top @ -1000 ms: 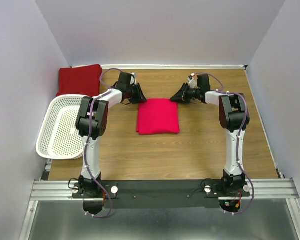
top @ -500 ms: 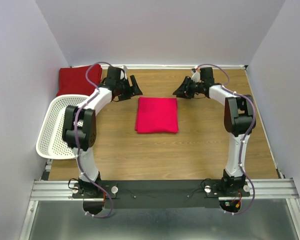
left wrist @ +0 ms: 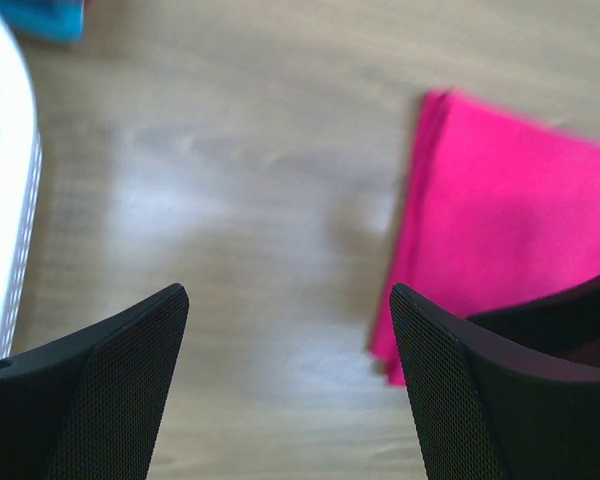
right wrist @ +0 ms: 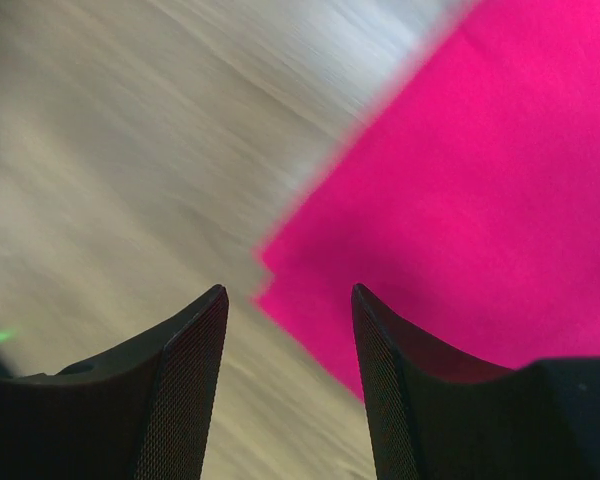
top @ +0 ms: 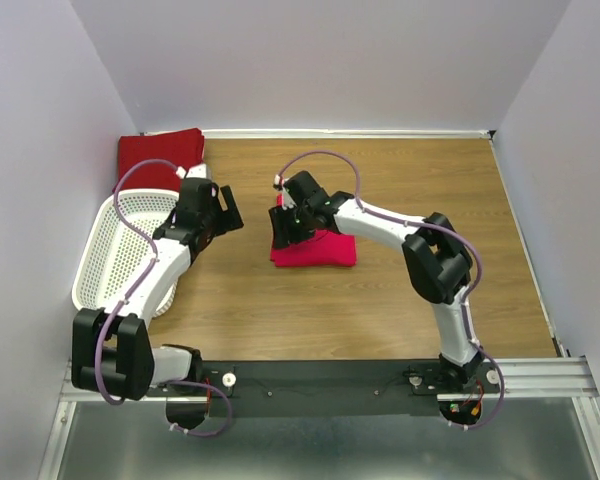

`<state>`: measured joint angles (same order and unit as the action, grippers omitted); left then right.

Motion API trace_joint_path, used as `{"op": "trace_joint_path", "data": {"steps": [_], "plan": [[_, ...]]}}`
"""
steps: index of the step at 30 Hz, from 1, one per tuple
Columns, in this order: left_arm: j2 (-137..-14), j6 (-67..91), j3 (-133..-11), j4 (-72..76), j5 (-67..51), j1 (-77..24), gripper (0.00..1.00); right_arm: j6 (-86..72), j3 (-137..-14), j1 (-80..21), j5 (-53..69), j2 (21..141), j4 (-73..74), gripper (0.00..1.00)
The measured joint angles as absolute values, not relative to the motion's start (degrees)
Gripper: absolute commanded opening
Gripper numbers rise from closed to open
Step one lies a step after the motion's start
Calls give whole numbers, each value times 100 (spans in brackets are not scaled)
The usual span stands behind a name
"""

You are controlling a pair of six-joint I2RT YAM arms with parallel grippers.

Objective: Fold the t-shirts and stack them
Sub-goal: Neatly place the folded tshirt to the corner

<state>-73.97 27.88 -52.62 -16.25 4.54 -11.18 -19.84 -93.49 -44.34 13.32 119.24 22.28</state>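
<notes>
The left jaws stand wide apart with nothing between them, only bare counter point(left wrist: 240, 200) under the gap. The right jaws are parted too and grip nothing; through their gap shows a corner of the folded crimson-pink t-shirt point(right wrist: 460, 170), which lies flat on the wood. From above, the right arm point(top: 380, 222) reaches across that t-shirt and its jaws hang over its near left corner; whether they touch the cloth I cannot tell. The left arm point(top: 165, 262) holds its jaws left of the t-shirt, apart from it, with open wood between. Further left sits the white basket point(top: 115, 250), just beside the left arm. Left of the t-shirt and farther back, a folded darker red t-shirt point(top: 160, 155) lies in the counter's corner. A teal edge point(left wrist: 40, 18) shows beside the basket's rim.
</notes>
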Motion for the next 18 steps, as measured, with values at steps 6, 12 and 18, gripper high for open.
{"op": "trace_joint_path", "data": {"steps": [6, 12, 18], "plan": [[-7000, 2749, -4501, -1667, 652, -1118, 89, -1599, -8694, -4274, 469, 11955, 2462, 59], [-6700, 2729, -4303, -1518, 753, -1118, 89, -1219, -8084, -4069, -375, 11467, 2661, 60], [-6718, 2722, -4305, -1426, 749, -1118, 90, -1129, -8134, -4001, -443, 11299, 2991, 64]]}}
